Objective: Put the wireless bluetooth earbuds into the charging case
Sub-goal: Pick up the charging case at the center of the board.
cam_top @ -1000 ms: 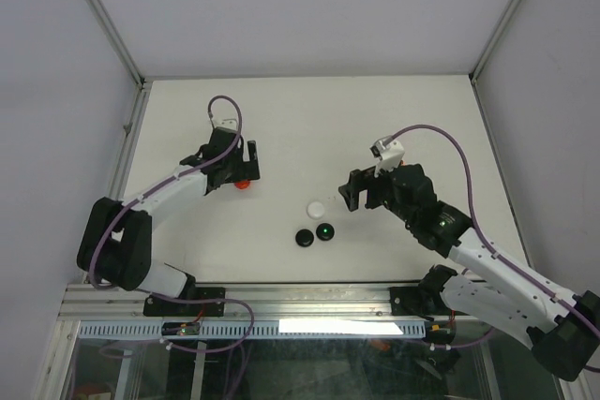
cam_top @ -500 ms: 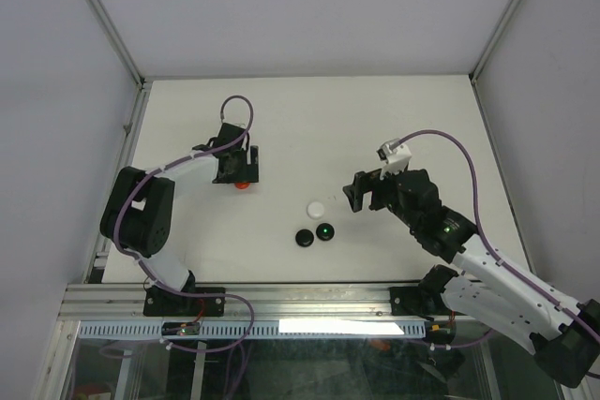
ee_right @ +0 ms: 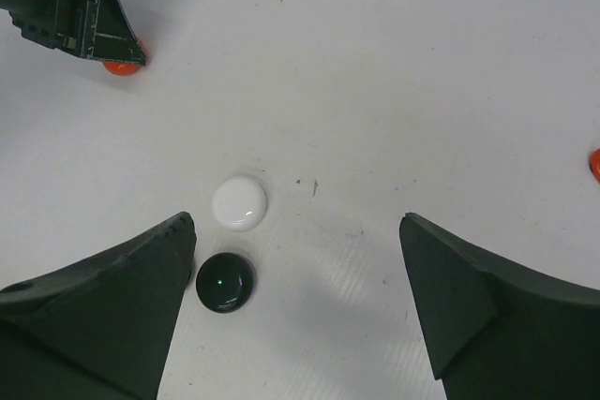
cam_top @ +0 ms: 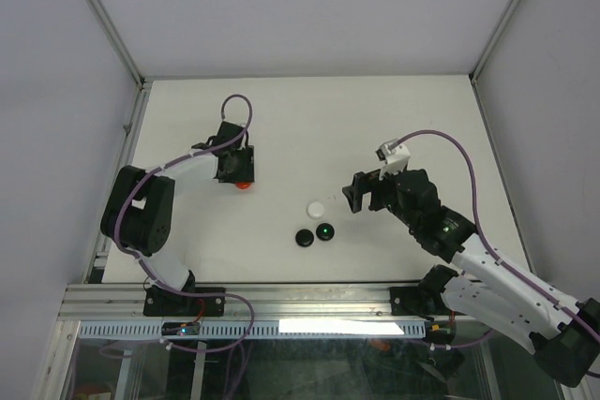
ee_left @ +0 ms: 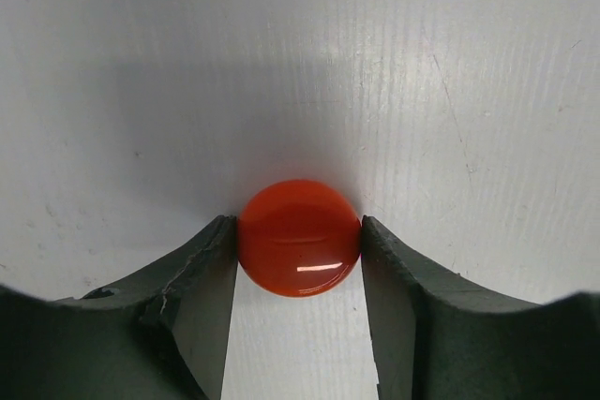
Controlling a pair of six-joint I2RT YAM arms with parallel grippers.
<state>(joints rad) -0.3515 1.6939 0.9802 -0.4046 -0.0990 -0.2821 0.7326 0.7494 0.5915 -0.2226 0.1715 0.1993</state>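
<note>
A glossy red round disc (ee_left: 298, 237) lies on the white table, and both fingers of my left gripper (ee_left: 298, 231) touch its sides. From above, that gripper (cam_top: 239, 173) covers most of the red disc (cam_top: 244, 185) at the table's left. My right gripper (ee_right: 298, 222) hovers open over bare table; a white disc (ee_right: 239, 203) and a black disc (ee_right: 225, 283) lie by its left finger. The top view has the right gripper (cam_top: 359, 192) just right of the white disc (cam_top: 317, 207). No earbuds show in any view. Whether the discs are charging cases I cannot tell.
Two black discs (cam_top: 304, 238) (cam_top: 324, 231) lie side by side near the front, one with a green light. A small red thing (ee_right: 595, 164) is cut off by the right wrist view's right edge. Metal frame rails (cam_top: 131, 128) border the table.
My left gripper's jaws have closed from wide apart onto the red disc, and the left arm's elbow has swung inward. The right gripper has shifted slightly right.
</note>
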